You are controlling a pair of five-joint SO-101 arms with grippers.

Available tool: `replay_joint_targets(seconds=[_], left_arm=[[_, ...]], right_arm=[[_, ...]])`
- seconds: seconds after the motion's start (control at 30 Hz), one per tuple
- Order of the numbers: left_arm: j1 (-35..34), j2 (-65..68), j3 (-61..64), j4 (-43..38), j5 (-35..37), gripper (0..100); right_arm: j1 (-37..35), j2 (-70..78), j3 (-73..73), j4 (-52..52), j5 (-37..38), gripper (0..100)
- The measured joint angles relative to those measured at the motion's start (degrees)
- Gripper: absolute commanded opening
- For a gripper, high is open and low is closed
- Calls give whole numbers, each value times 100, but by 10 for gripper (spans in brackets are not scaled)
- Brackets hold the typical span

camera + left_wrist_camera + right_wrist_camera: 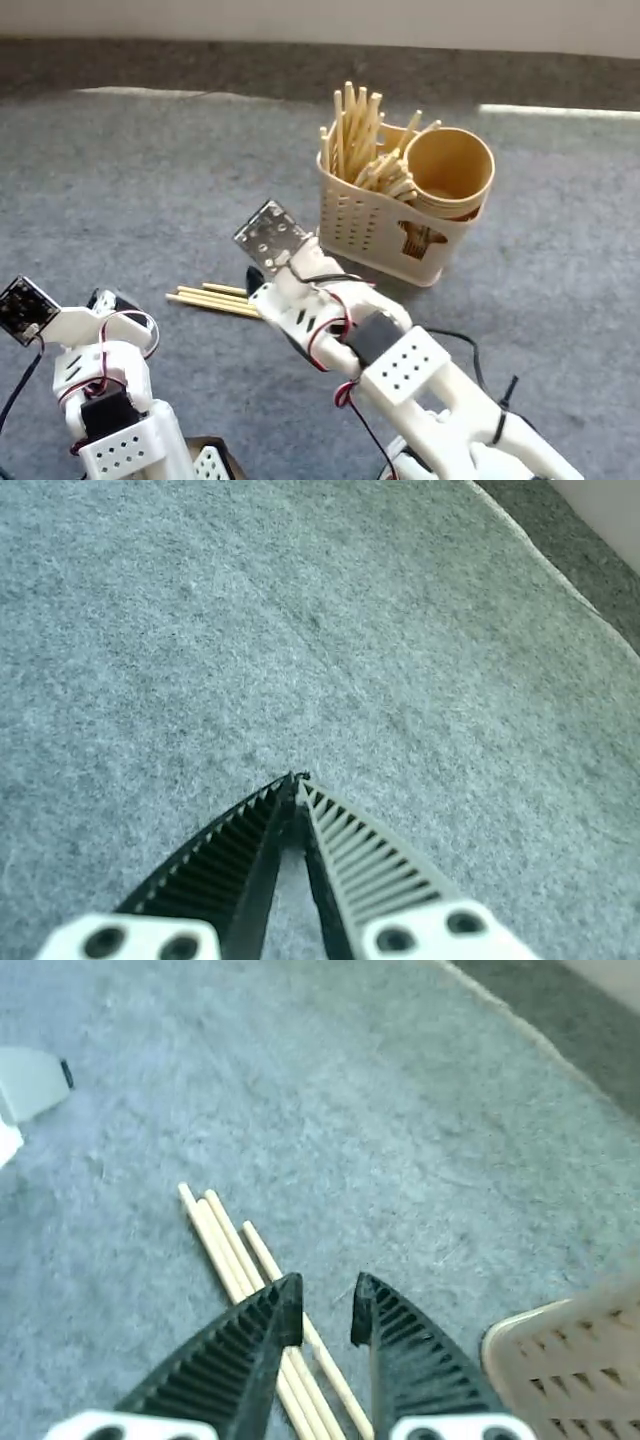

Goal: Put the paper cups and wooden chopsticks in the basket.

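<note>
A cream slotted basket (372, 228) stands on the grey felt bench (130, 180), toward one o'clock from the bench's middle. Nested paper cups (452, 168) sit in its three o'clock side, and a bundle of wooden chopsticks (355, 125) stands upright in its nine o'clock side. At eight o'clock from the basket, a few loose chopsticks (212, 298) lie flat, side by side. The right tool (324, 1312) hovers just over them, jaws slightly apart, holding nothing. The left tool (297, 782), near nine o'clock, is pressed together over bare felt.
</note>
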Motion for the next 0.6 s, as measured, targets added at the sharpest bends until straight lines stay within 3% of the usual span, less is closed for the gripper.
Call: replay_joint_targets(seconds=[0.6], left_arm=[[0, 0, 0, 0, 0, 27]], right_arm=[[-141, 3402, -1407, 0, 26, 97]])
